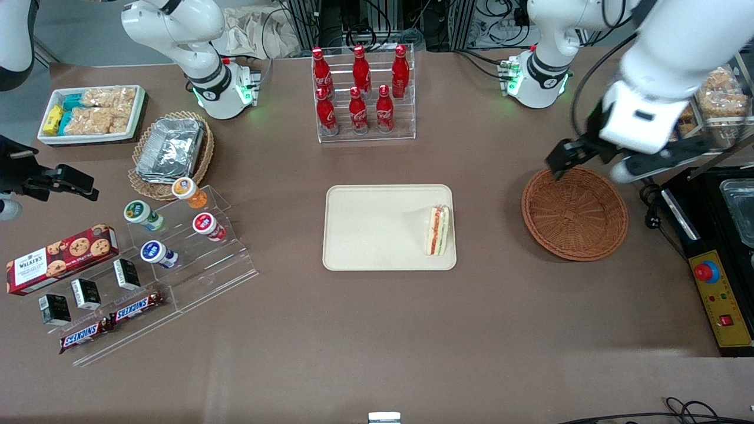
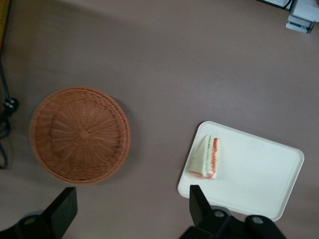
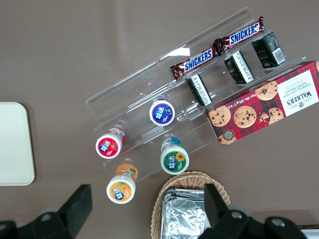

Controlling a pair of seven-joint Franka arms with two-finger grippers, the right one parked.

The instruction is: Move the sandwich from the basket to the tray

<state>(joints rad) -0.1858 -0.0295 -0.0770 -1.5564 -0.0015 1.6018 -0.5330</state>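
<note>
The sandwich (image 1: 437, 231) (image 2: 207, 158), a white-bread wedge with orange-red and green layers, lies on the cream tray (image 1: 377, 227) (image 2: 254, 169), at the tray end nearest the basket. The round reddish-brown wicker basket (image 1: 574, 213) (image 2: 79, 134) holds nothing. My left gripper (image 1: 583, 162) (image 2: 130, 196) hangs high over the basket's rim, on the side farther from the front camera. It is open, its black fingers (image 2: 198, 199) wide apart, with only bare table showing between them.
A rack of red cola bottles (image 1: 360, 88) stands farther from the camera than the tray. A black control box with a red button (image 1: 716, 282) sits beside the basket at the working arm's end. An acrylic stand with cups (image 1: 177, 235) and snacks lies toward the parked arm's end.
</note>
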